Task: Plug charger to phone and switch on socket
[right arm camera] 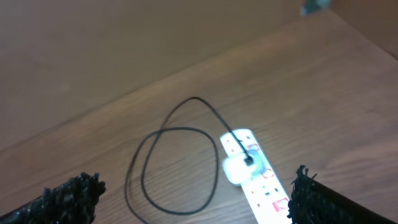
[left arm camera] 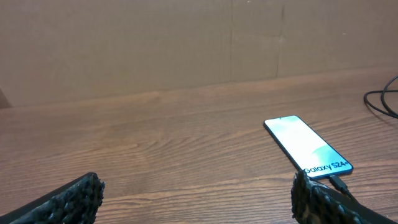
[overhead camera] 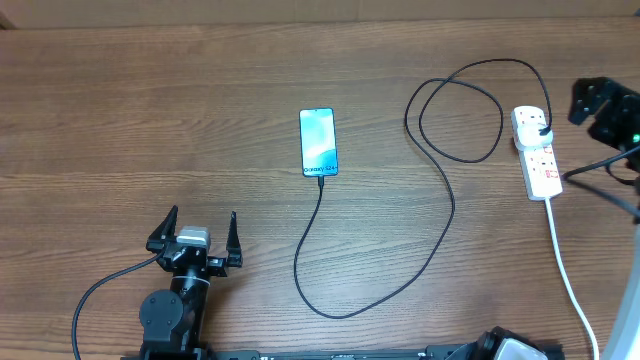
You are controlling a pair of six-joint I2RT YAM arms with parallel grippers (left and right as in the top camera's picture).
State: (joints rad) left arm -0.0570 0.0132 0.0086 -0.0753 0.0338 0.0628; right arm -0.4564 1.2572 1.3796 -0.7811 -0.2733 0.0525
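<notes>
The phone (overhead camera: 318, 141) lies mid-table with its screen lit; it also shows in the left wrist view (left arm camera: 308, 147). The black charger cable (overhead camera: 440, 160) is plugged into the phone's near end. It loops right to its plug (overhead camera: 538, 126) in the white socket strip (overhead camera: 540, 160). The right wrist view shows the socket (right arm camera: 258, 180), the plug (right arm camera: 239, 167) and the cable loop (right arm camera: 174, 165). My left gripper (overhead camera: 197, 236) is open and empty near the front left, apart from the phone. My right gripper (overhead camera: 600, 110) is open, raised just right of the socket.
The socket's white cord (overhead camera: 570, 270) runs from the strip toward the front right edge. A brown wall stands behind the table (left arm camera: 155, 137).
</notes>
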